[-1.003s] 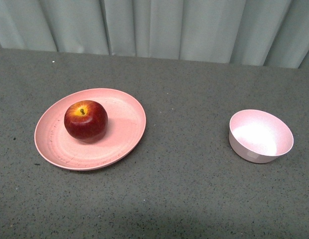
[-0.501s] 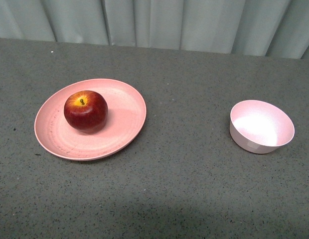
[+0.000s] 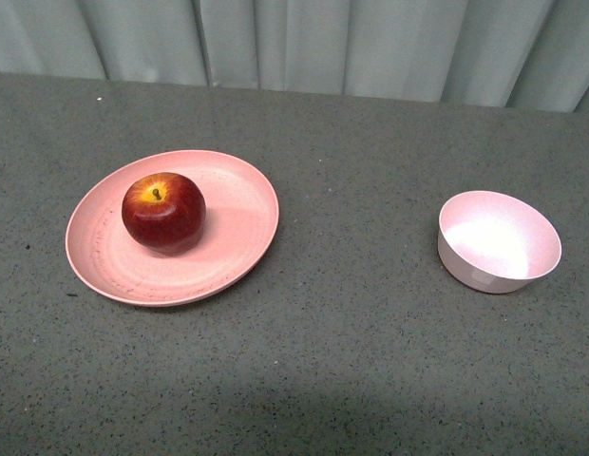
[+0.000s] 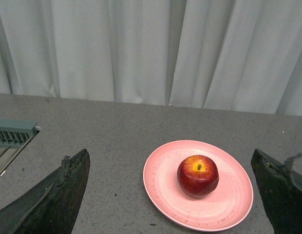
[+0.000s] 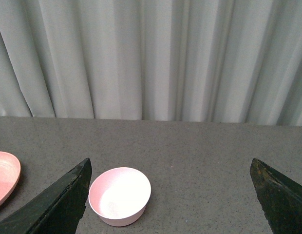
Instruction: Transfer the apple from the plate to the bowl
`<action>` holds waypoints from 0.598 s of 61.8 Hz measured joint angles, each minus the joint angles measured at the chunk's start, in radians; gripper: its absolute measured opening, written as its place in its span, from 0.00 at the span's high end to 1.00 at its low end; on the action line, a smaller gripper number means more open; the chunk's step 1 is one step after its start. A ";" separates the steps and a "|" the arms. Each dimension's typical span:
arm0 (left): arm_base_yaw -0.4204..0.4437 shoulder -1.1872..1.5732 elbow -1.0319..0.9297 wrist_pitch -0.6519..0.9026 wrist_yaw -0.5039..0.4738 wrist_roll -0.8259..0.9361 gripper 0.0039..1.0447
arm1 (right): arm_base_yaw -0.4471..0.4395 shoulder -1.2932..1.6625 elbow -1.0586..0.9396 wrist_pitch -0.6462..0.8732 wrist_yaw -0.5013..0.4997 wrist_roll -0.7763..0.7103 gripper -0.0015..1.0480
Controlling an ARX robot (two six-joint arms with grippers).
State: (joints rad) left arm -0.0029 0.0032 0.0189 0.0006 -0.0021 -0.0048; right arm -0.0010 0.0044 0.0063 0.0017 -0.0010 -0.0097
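On the salmon-pink plate [image 3: 239,239], left of its centre in the front view: dark red apple [image 3: 163,212], upright, stem up, yellow-orange patch around the stem. Touching the plate only, clear of its raised rim. Well to the right of the plate, apart from it: pale pink bowl [image 3: 499,240], whitish inside, holding nothing. Under the plate and under the bowl: speckled grey surface [image 3: 351,351]. Beyond the plate, at the far edge: pale pleated curtain [image 3: 323,43].

Left tool [image 4: 169,153] spread wide, dark fingers [image 4: 68,187] well apart, gripping nothing, short of the plate and off it. Right tool [image 5: 170,161] likewise spread wide, gripping nothing, far from the plate, with the bowl near one finger.
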 joint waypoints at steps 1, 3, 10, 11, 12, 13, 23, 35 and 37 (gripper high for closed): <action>0.000 0.000 0.000 0.000 0.000 0.000 0.06 | 0.000 0.000 0.000 0.000 0.000 0.000 0.09; 0.000 0.000 0.000 0.000 0.000 0.000 0.06 | 0.000 0.000 0.000 0.000 0.000 0.000 0.09; 0.000 0.000 0.000 0.000 0.000 0.000 0.06 | 0.000 0.000 0.000 0.000 0.000 0.000 0.09; 0.000 0.000 0.000 0.000 0.000 0.000 0.06 | 0.000 0.000 0.000 0.000 0.000 0.000 0.09; 0.000 0.000 0.000 0.000 0.000 0.000 0.06 | 0.000 0.000 0.000 0.000 0.000 0.000 0.09; 0.000 0.000 0.000 0.000 0.000 0.000 0.06 | 0.000 0.000 0.000 0.000 0.000 0.000 0.09; 0.000 0.000 0.000 0.000 0.000 0.000 0.06 | 0.000 0.000 0.000 0.000 0.000 0.000 0.09; 0.000 0.000 0.000 0.000 0.000 0.000 0.06 | 0.000 0.000 0.000 0.000 0.000 0.000 0.09; 0.000 0.000 0.000 0.000 0.000 0.000 0.06 | 0.000 0.000 0.000 0.000 0.000 0.000 0.09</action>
State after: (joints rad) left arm -0.0025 0.0032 0.0189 0.0006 -0.0021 -0.0048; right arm -0.0010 0.0044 0.0063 0.0017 -0.0010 -0.0097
